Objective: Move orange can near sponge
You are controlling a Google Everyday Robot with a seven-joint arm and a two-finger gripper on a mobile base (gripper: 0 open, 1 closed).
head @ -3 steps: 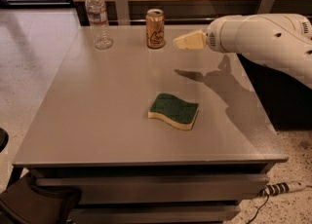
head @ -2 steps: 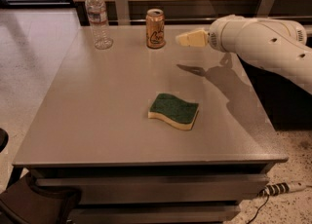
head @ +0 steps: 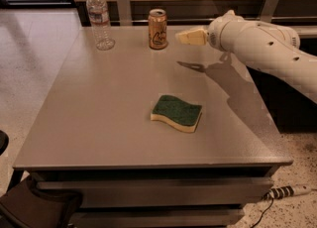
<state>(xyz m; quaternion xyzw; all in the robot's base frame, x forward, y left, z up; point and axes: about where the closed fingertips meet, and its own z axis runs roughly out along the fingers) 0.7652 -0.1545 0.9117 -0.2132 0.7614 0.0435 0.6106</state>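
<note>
The orange can [head: 158, 29] stands upright near the far edge of the grey table [head: 99, 108]. The sponge [head: 177, 113], green top over yellow foam, lies flat near the table's middle, well in front of the can. My gripper [head: 182, 36] reaches in from the right on a white arm [head: 262, 48] and hovers above the table just right of the can, not touching it. It holds nothing.
A clear plastic water bottle [head: 99, 18] stands at the far left of the table. A wooden wall panel with metal brackets [head: 123, 5] runs behind the table. A power strip [head: 285, 191] lies on the floor at the lower right.
My gripper and arm have moved a little left, closer to the can. The can, sponge and bottle have not moved.
</note>
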